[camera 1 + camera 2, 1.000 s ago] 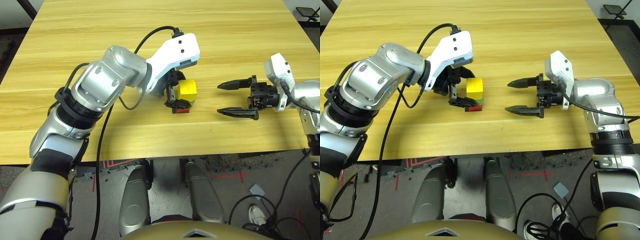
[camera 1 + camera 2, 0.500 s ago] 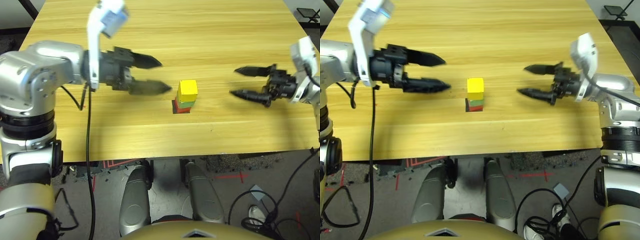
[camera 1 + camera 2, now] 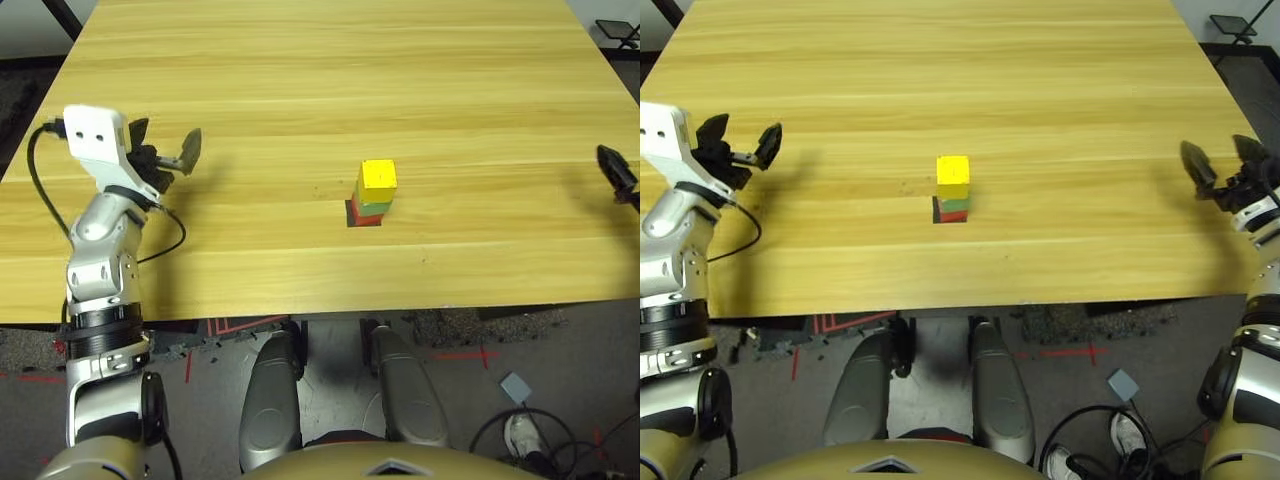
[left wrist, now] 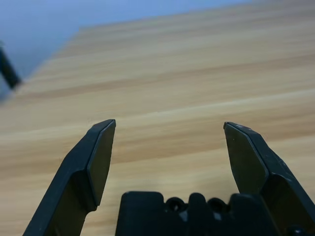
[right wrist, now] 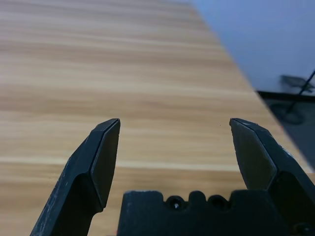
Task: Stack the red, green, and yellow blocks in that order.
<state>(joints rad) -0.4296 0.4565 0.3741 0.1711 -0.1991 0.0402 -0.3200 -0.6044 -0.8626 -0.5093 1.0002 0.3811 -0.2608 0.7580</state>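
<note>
Now: stack complete, both arms pulled clear.

You have the yellow block (image 3: pixel 377 178) on the green block (image 3: pixel 371 208) on the red block (image 3: pixel 366 218), standing free at frame centre on the table (image 3: pixel 300 80); order looks right, so I judge the task done. A second ago the left gripper (image 3: pixel 740 147) was around the tower; it now sits at the left edge, jaws spread wide, empty. The right gripper (image 3: pixel 1223 167), previously just right of the stack, is now at the right edge, likewise spread and empty.

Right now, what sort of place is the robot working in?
Probably a robotics lab or test room: a bare light wooden table, red tape marks on the grey floor, and loose black cables underfoot.
</note>
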